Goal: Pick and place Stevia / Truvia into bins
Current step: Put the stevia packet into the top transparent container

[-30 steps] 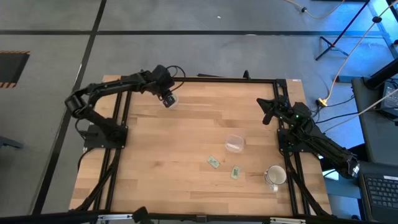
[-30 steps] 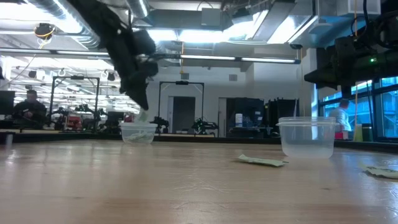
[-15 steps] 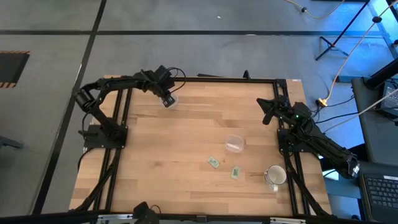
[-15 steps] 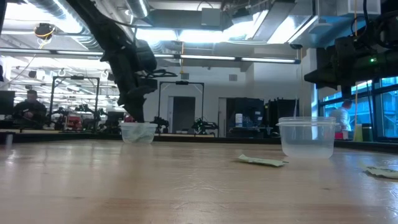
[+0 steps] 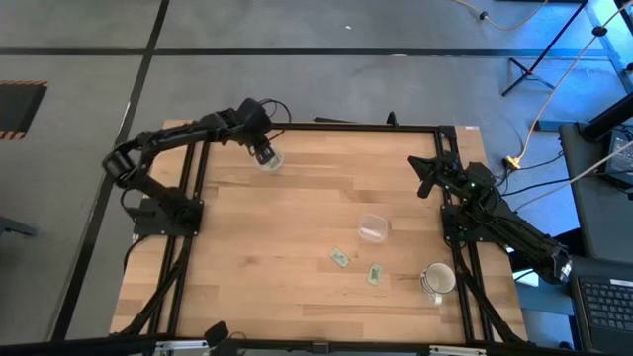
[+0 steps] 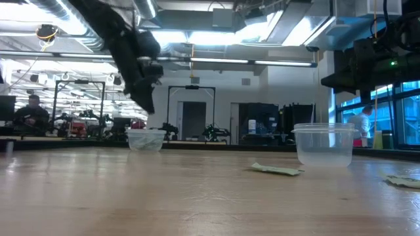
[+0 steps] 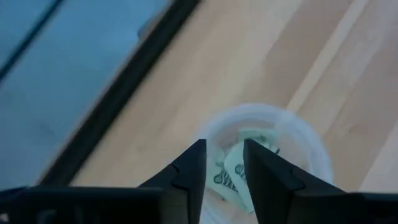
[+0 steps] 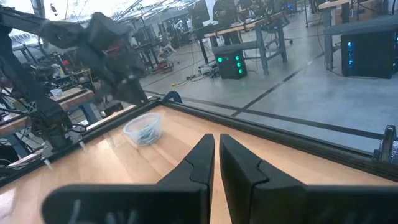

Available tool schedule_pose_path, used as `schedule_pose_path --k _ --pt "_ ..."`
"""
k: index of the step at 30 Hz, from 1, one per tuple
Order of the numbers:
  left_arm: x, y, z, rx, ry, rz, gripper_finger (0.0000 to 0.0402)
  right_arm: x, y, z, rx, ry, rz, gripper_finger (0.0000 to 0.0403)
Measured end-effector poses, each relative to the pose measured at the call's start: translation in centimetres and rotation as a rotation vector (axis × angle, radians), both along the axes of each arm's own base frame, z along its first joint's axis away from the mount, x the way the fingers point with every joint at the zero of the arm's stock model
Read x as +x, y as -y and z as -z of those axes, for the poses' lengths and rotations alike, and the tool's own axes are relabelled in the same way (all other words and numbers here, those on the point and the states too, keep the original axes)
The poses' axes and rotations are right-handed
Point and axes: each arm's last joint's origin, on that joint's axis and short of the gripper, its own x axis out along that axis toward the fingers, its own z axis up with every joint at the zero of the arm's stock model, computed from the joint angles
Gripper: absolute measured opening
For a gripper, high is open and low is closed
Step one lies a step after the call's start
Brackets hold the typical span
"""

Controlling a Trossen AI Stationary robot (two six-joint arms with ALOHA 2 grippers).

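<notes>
The far-left bin (image 5: 270,159) is a clear cup on the table, holding green Stevia packets (image 7: 233,174). My left gripper (image 7: 224,163) hangs open just above it, with nothing between its fingers; the low view shows its tips (image 6: 148,109) clear of the rim. A second clear bin (image 5: 373,228) stands mid-table. Two green packets (image 5: 340,258) (image 5: 375,274) lie flat on the wood near it. My right gripper (image 8: 216,149) waits at the table's right edge, shut and pointing level.
A white mug (image 5: 437,281) stands at the near right, beside the loose packets. A black frame rail (image 5: 356,125) runs along the far edge, just behind the far-left bin. Bare wood (image 5: 247,257) lies between the two bins and toward the near left.
My left gripper dipped to the far-left bin's rim and has come up again. The pale packet that hung at its tips a second ago no longer shows there.
</notes>
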Motion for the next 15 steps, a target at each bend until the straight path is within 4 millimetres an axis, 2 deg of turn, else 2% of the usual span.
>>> schedule_pose_path --k 4,8,15 --pt "-0.7 1.7 -3.3 0.069 0.109 0.043 0.0106 0.1 -0.2 -0.2 -0.089 -0.035 -0.071 0.003" --pt "-1.4 4.5 -6.7 0.114 0.261 0.155 0.0105 0.2 -0.6 -1.1 -0.231 -0.025 -0.206 0.003" --pt "-3.4 9.9 -11.2 0.182 0.476 0.334 0.0105 0.1 -1.4 -5.1 -0.357 -0.015 -0.255 0.002"
